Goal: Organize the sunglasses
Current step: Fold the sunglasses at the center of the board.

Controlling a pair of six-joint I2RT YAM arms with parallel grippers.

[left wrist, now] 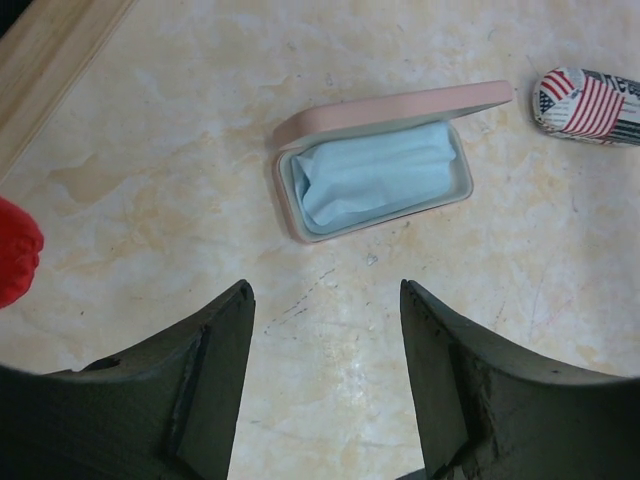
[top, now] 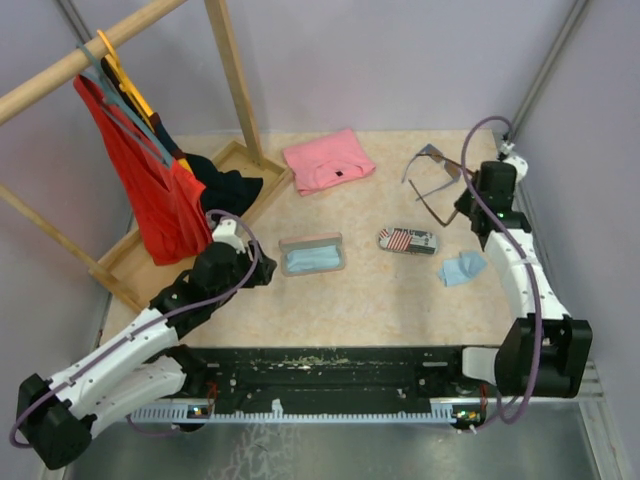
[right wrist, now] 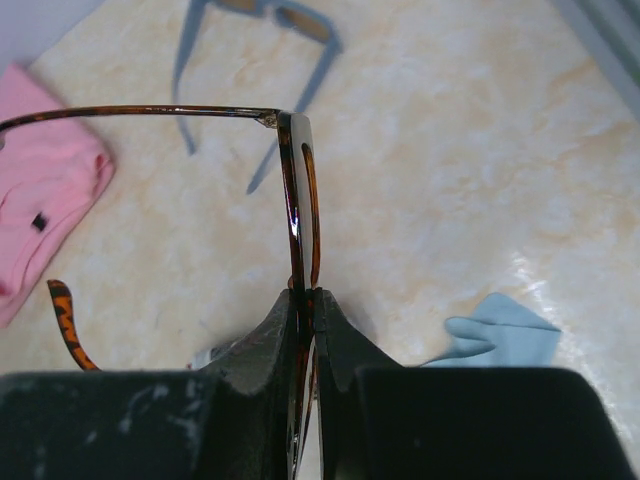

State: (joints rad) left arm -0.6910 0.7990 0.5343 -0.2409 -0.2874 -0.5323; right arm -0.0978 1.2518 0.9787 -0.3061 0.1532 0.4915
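The brown sunglasses (right wrist: 297,200) are hanging mid-frame. They look light, thin and probably easy to bend, and are best taken by the rim, where the right gripper (right wrist: 306,298) is clamping them. The grey-blue sunglasses (right wrist: 290,18) are lying at the top edge. I am counting two pairs, two cases (pink case (left wrist: 390,105), flag case (left wrist: 590,105)) and two cloths (cased cloth (left wrist: 375,175), loose cloth (right wrist: 505,335)). The left gripper (left wrist: 325,292) is hovering wide and empty.

Brown sunglasses (top: 426,205) in right claw (top: 461,208)
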